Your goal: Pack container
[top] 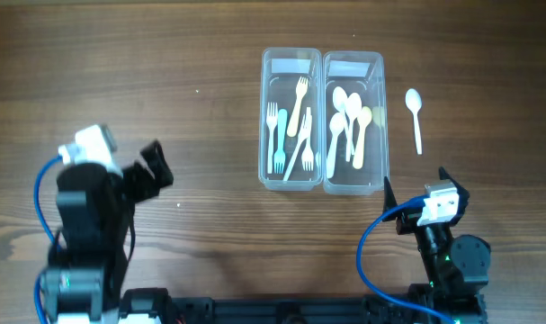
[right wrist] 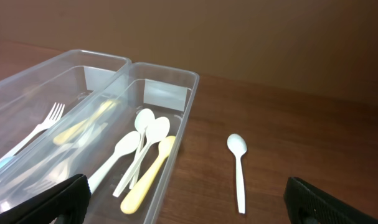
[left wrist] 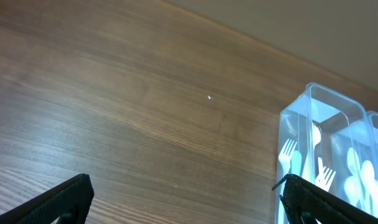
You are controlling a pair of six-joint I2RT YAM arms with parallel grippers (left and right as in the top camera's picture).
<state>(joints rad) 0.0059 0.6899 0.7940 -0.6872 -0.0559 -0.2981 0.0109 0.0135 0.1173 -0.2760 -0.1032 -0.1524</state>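
Overhead, two clear rectangular plastic containers stand touching side by side on the brown wood-grain table [top: 165, 72], toward 12 o'clock of its middle. The left-hand container [top: 281, 85] holds a handful of plastic forks [top: 290, 126] in pale blue, white and cream (they overlap, so an exact count is uncertain). The right-hand container [top: 353, 65] holds several white and cream plastic spoons [top: 349, 121], bowls toward 12 o'clock. One loose white plastic spoon [top: 416, 121] lies flat on the wood just beside the right-hand container at its 3 o'clock, apart from the wall, bowl toward 12 o'clock and handle toward 6. The right gripper [top: 415, 180] sits at 6 o'clock of that spoon and about 5 o'clock of the containers, its black jaws spread wide with nothing between them; from the right wrist the loose spoon [right wrist: 238, 168] shows ahead of the gripper [right wrist: 185, 186], slightly toward 1 o'clock. The left gripper [top: 157, 162] is well apart from the containers at about their 8 o'clock, its jaws likewise wide apart and empty; the left wrist view shows bare wood between its fingers, with the fork container [left wrist: 301, 124] at 3 o'clock.
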